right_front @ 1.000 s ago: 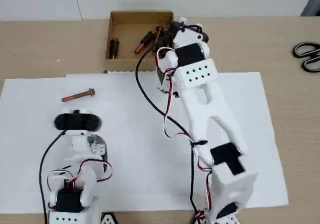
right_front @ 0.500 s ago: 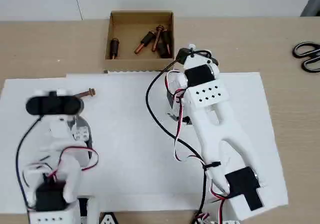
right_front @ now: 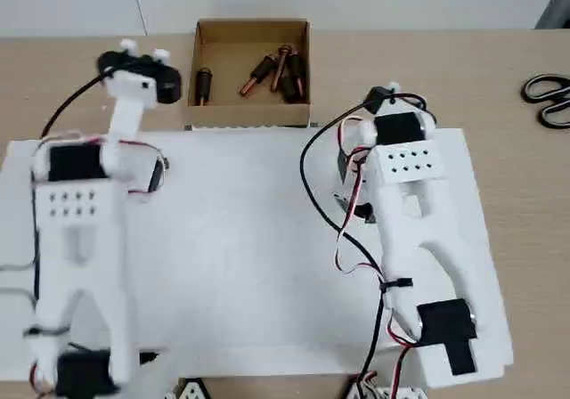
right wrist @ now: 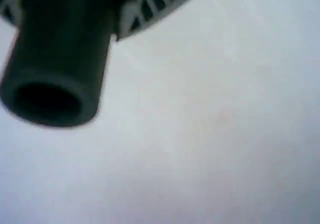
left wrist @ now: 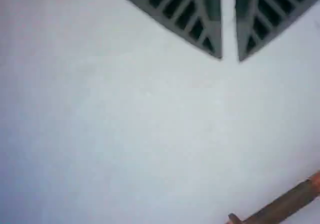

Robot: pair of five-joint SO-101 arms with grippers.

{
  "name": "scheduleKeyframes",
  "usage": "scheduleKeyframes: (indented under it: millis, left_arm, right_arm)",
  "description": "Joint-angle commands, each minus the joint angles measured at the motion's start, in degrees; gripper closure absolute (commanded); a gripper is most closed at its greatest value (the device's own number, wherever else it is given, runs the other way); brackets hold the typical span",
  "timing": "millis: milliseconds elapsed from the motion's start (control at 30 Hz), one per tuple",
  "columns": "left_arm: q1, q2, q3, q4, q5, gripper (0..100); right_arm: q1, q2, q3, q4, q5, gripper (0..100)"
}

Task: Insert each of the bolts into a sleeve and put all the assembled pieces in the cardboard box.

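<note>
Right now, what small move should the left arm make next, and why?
Probably shift the left gripper sideways over the bolt and open it: the bolt lies on the paper off to one side of its nearly closed jaws, while the right gripper holds a sleeve.
</note>
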Motion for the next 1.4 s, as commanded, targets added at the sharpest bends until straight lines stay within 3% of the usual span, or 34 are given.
scheduleKeyframes:
  millis: [0,267,433,600,700,900,1367]
  left_arm:
    - [-1.7,9.7,-8.7,1.7,-7.7,99]
    - [-8.4,28.5,-26.5,4.5,-18.8,99]
    - [-8.9,41.2,-44.8,12.1,-26.7,99]
    - [-9.1,50.0,-56.8,12.2,-35.0,99]
    - [-8.8,53.2,-58.3,12.2,-38.9,99]
    - [-8.8,54.3,-58.2,12.2,-39.6,89]
    - [-6.3,56.9,-49.5,8.9,-42.8,88]
  right_arm:
    - [0.7,-2.8,-0.4,-0.4,0.7,99.5]
    - [1.5,-2.3,1.1,-4.6,0.7,99.5]
    - [1.9,-2.3,5.5,-9.4,0.6,99.5]
    - [2.0,-2.4,7.2,-10.6,0.6,99.5]
    - [2.0,-2.4,7.1,-10.9,0.7,99.5]
    - [2.1,-2.3,7.3,-11.7,0.7,99.5]
    - [3.2,-2.2,7.4,-11.7,0.7,99.5]
